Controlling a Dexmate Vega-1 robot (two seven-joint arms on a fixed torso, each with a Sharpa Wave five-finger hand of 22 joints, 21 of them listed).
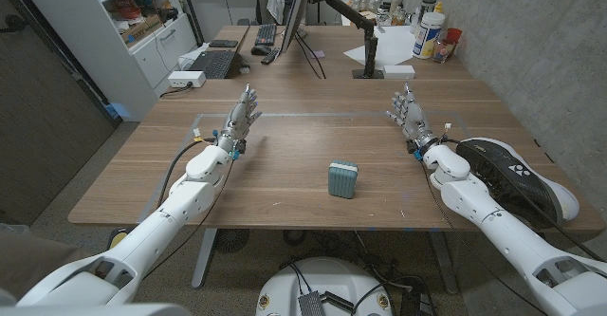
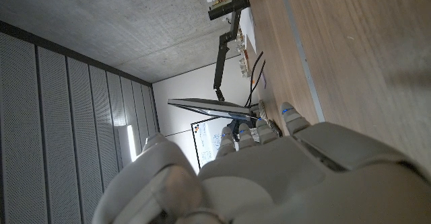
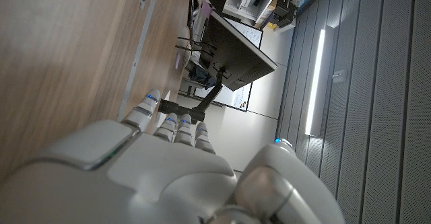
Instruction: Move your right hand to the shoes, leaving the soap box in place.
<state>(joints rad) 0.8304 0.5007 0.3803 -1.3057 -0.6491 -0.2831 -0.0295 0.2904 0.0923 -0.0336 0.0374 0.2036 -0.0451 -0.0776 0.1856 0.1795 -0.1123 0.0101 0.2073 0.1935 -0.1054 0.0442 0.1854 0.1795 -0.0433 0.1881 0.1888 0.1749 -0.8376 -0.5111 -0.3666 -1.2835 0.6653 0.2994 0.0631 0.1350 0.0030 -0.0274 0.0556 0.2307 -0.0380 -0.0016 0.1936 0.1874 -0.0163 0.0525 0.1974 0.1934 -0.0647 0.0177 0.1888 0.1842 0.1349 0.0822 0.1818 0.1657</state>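
Black shoes (image 1: 507, 176), toes toward table's near-right edge, soap box (image 1: 342, 178) upright

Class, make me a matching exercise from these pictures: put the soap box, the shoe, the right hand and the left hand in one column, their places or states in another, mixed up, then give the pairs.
Things
1. soap box
2. shoe
3. right hand
4. left hand

Places or states
A. black and white, at the table's right edge
B. open, above the table's left half
C. teal, near the table's front middle
D. open, just left of the shoe

Pairs: 1-C, 2-A, 3-D, 4-B
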